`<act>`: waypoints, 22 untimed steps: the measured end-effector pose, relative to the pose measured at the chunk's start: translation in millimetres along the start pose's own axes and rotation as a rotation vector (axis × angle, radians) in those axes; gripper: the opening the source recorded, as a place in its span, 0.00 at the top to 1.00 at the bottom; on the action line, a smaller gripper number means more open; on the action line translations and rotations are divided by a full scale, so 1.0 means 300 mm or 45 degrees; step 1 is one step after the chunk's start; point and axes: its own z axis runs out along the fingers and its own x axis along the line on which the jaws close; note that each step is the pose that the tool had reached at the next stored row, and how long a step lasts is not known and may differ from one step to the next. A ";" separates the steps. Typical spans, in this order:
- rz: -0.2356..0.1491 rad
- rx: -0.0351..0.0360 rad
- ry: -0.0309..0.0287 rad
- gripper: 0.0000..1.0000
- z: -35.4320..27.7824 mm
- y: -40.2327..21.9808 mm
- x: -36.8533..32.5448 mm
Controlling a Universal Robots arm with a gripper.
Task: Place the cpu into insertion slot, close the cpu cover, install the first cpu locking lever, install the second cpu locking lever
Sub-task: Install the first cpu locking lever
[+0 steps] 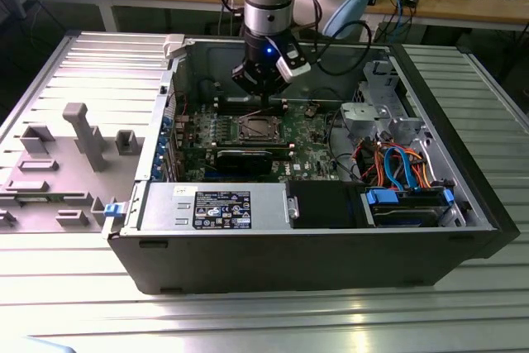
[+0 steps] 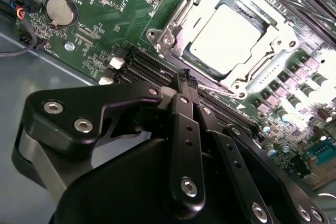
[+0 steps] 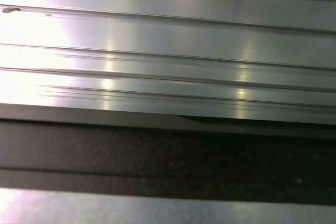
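On the ribbed metal table (image 1: 66, 287), clenched empty fingers (image 2: 185, 83) hover beside the cpu (image 2: 227, 38) lying flat under its cover (image 2: 181, 22)

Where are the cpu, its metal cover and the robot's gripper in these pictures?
cpu (image 2: 224, 38): second wrist view, middle of its pale silver top.
cpu cover (image 2: 181, 17): second wrist view, one side bar of the silver frame round the chip.
gripper (image 2: 187, 80): second wrist view, tips of its black fingers.

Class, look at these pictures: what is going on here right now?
A robot arm reaches into an open computer case. Its gripper, fingers together and holding nothing, hovers beside the insertion slot on the green board. The cpu already sits in the slot, with the cpu cover closed around it.
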 end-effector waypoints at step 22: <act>0.000 0.0007 0.0000 0.89 0.050 -0.002 -0.021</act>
